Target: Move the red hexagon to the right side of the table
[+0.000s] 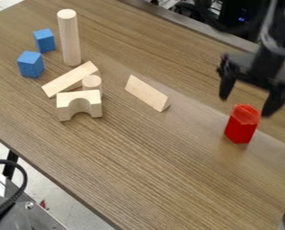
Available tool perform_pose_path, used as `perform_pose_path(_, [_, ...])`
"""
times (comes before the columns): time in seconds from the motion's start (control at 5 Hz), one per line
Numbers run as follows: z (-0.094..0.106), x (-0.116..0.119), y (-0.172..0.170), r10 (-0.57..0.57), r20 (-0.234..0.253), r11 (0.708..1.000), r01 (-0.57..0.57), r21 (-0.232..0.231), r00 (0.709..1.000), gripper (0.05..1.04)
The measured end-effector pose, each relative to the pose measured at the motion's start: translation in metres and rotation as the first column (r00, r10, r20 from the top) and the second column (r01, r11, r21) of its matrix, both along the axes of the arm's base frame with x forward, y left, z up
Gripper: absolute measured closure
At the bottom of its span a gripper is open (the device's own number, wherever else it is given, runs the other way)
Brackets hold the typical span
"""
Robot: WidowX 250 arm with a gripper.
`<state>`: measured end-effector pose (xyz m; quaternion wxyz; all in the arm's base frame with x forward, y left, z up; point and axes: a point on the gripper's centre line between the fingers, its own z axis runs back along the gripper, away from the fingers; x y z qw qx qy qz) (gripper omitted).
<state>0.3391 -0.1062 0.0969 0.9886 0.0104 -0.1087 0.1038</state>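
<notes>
The red hexagon, a tall six-sided block, stands upright on the wooden table, toward the right of the camera view. My black gripper hangs at the upper right, just above and behind the block. Its two fingers are spread wide and open, one to the left of the block's top and the other to the right. Nothing is held between them.
A tan triangular block lies left of the red one. Farther left are an arch block, a short cylinder, a flat plank, a tall cylinder and two blue cubes.
</notes>
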Motion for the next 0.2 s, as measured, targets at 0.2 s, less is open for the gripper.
perform_pose_path(0.2, [0.0452,-0.0070,0.0217,0.035,0.085,0.997,-0.029,-0.072,0.996,0.083])
